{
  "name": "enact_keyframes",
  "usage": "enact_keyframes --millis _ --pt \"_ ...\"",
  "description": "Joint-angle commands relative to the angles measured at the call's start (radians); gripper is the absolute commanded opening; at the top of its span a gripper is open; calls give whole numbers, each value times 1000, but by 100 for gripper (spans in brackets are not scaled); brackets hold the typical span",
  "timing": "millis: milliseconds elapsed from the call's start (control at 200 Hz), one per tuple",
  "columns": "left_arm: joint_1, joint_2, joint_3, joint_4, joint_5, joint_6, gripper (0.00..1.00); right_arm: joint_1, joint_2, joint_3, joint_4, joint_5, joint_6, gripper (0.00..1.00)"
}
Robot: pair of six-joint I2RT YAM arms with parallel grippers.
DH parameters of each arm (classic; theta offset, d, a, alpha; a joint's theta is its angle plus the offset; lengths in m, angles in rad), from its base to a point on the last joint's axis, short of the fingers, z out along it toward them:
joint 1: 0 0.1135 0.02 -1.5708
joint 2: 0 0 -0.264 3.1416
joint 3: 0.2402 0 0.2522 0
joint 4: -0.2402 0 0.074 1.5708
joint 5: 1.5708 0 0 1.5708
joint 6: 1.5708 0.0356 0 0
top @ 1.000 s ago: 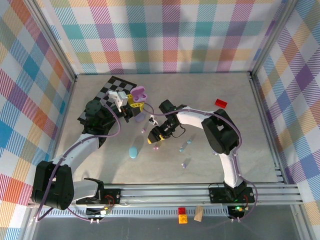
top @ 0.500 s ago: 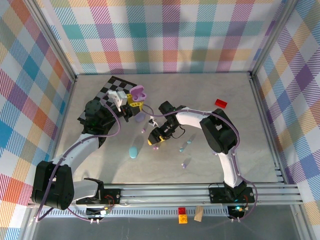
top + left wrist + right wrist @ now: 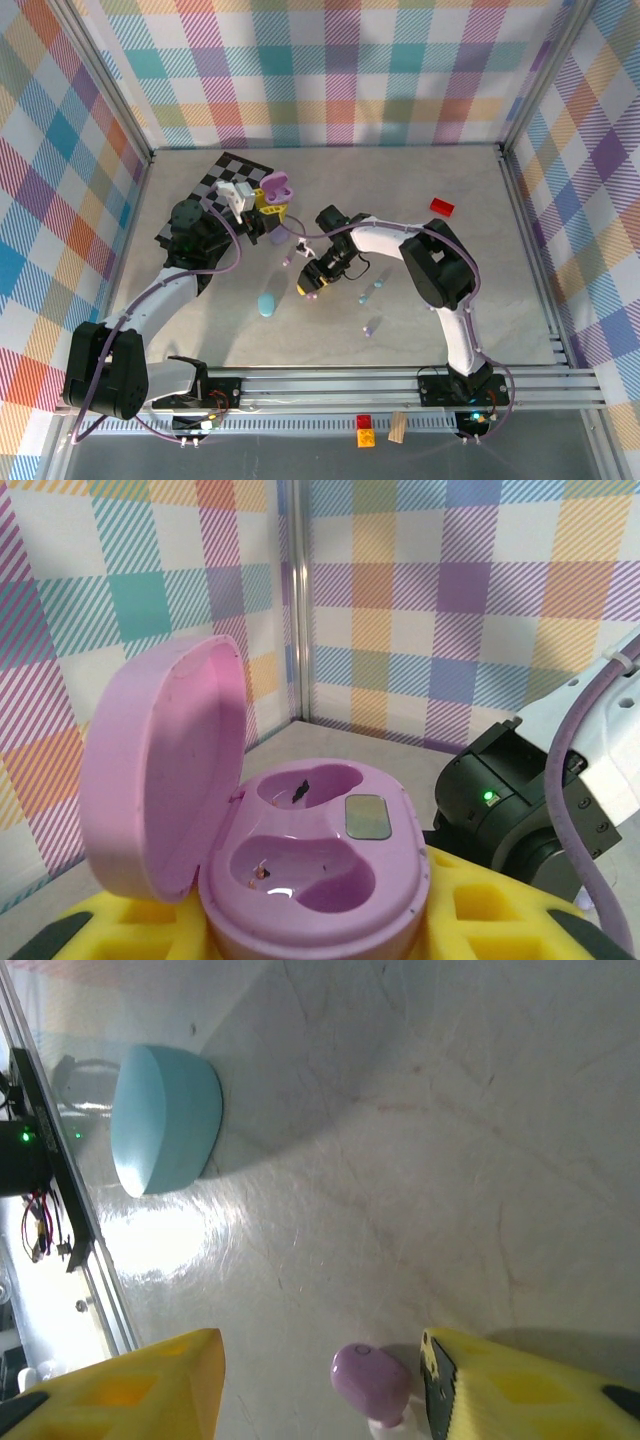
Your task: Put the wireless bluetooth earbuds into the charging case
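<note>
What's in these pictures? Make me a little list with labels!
pink case: open, both wells empty, held up by the left gripper
right gripper: open, low over the table
pink earbud: on the table, between the right gripper's fingers
blue case: closed, lying on the table

open tabletop (image 3: 400, 1160) separates the blue case (image 3: 165, 1118) from the lavender earbud (image 3: 370, 1380).

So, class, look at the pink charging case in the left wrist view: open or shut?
Open. The pink charging case has its lid swung up on the left, baring both empty wells.
</note>
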Motion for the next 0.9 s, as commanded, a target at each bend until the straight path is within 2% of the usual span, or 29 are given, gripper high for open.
enact_keyframes --millis 0,505,895 --pt "17 -19 31 14 4 15 35 23 -30 -23 -72 -1 -32 52" --pt "15 -20 31 17 12 9 35 29 -9 -10 -76 32 -32 37" --pt "16 -17 35 15 8 13 35 38 9 -6 -80 26 -41 32"
